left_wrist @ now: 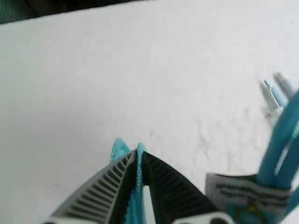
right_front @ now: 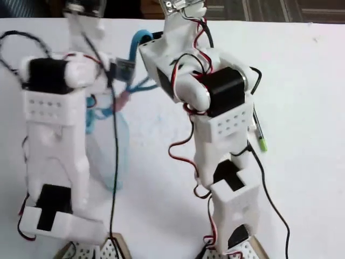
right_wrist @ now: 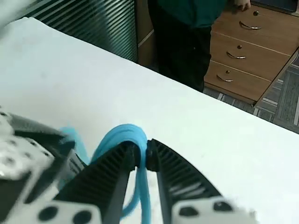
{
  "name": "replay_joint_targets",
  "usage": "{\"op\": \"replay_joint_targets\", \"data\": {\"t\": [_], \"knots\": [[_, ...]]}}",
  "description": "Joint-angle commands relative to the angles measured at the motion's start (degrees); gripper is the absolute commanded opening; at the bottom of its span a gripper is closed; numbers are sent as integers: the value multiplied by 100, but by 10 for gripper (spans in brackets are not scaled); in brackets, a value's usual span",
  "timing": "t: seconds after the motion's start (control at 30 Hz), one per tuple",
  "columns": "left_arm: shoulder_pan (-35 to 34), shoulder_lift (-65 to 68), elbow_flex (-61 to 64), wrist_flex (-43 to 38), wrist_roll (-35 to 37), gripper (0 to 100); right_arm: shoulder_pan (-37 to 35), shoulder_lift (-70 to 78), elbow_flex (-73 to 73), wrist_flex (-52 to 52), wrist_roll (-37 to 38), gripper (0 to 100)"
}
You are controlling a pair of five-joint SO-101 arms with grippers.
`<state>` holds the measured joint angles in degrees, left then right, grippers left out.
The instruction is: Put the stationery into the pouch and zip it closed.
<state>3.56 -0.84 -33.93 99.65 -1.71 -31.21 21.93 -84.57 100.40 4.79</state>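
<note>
Pinching a teal edge of the pouch (left_wrist: pixel 119 150), the left gripper (left_wrist: pixel 138 155) has its jaws pressed together on the fabric, with a paper tag (left_wrist: pixel 247 191) hanging just beside it. The right gripper (right_wrist: pixel 142 150) is clamped down on the pouch's blue strap (right_wrist: pixel 125 134), so both arms have a grip on it up near the far side of the table (right_front: pixel 307 81). Off by the right arm, well apart from the pouch, there's a pen (right_front: pixel 259 135) with a green tip lying on the table.

Obstacles: pouch (right_front: pixel 110 148), cables (right_front: pixel 114 178), pen (right_front: pixel 260 136)
</note>
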Motion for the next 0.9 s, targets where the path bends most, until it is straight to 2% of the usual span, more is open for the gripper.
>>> {"op": "replay_joint_targets", "data": {"t": [0.0,0.2,0.33,0.5,0.57,0.73,0.87], "knots": [[171,-215,334,-79,-18,23,84,-22,-53,57,0,17],[321,-224,554,-79,62,23,435,-22,-53,57,35,17],[286,-180,642,-237,818,37,822,-48,-53,66,0,17],[286,-207,686,-246,1829,238,892,-48,-53,84,0,17],[312,-224,686,-387,1829,270,866,-48,-53,84,0,17],[312,-224,316,-360,1855,270,822,-4,0,92,0,17],[215,-233,-510,88,1978,270,752,4,9,92,0,17]]}}
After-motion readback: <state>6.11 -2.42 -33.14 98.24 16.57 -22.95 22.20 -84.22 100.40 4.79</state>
